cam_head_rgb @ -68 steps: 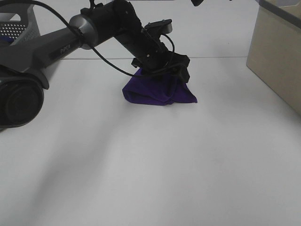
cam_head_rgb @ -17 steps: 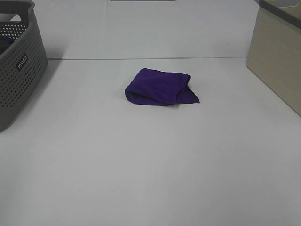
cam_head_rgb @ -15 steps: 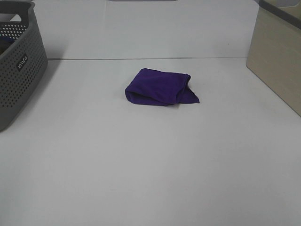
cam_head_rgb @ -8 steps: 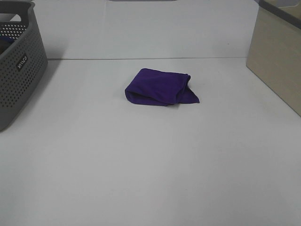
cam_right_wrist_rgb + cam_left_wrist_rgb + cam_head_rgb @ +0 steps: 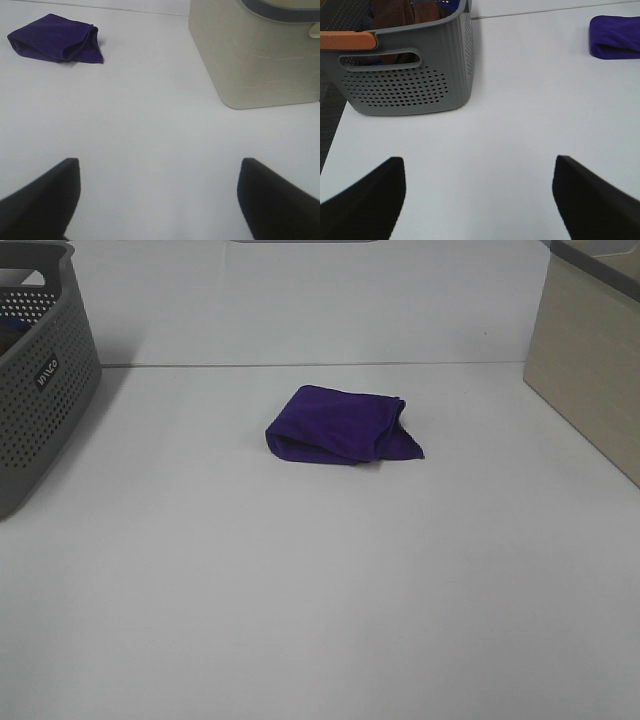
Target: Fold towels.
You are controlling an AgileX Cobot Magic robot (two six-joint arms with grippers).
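A deep purple towel [image 5: 340, 426] lies folded in a small bundle on the white table, past the middle. It also shows in the left wrist view [image 5: 616, 37] and in the right wrist view [image 5: 55, 38]. No tag shows on it. My left gripper [image 5: 479, 197] is open and empty, well up over the table near the grey basket, far from the towel. My right gripper [image 5: 159, 200] is open and empty, well up over the table near the beige bin, also far from the towel. Neither arm shows in the exterior high view.
A grey perforated basket [image 5: 40, 370] stands at the left edge, with brown and blue cloth inside in the left wrist view [image 5: 405, 65]. A beige bin [image 5: 590, 360] stands at the right, also in the right wrist view [image 5: 255, 55].
The left arm, which was on the towel 4.5 s ago, has drawn back out of the exterior view. The towel lies still, and nothing has moved in the last second.
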